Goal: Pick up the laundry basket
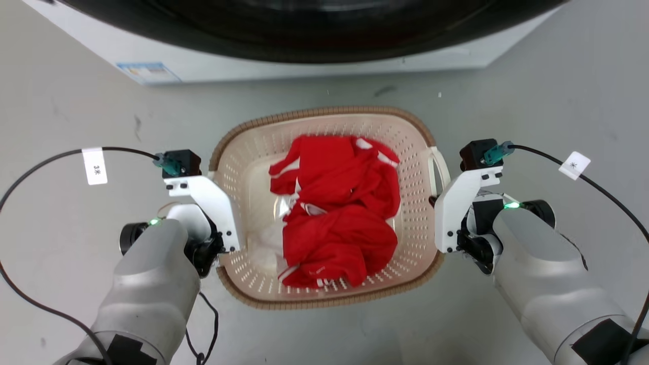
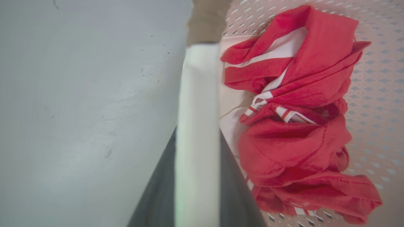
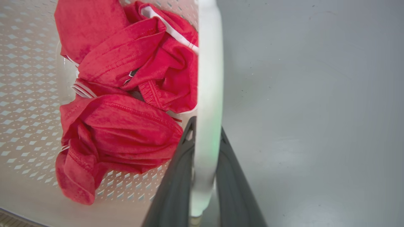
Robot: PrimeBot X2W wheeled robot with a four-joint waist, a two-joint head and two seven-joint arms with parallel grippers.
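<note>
The left gripper point(image 2: 198, 132) has its fingers clamped on the left white handle point(image 2: 197, 94) of the laundry basket point(image 1: 324, 110). The basket holds red clothes point(image 1: 337, 213) and sits on the floor point(image 1: 76, 101), near the washing machine point(image 1: 304, 56). The right gripper point(image 3: 206, 126) has its fingers pinching the right handle point(image 3: 206, 63).

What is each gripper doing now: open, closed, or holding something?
Left gripper: closed on a white handle of the laundry basket.
Right gripper: closed on the basket's other white handle.
</note>
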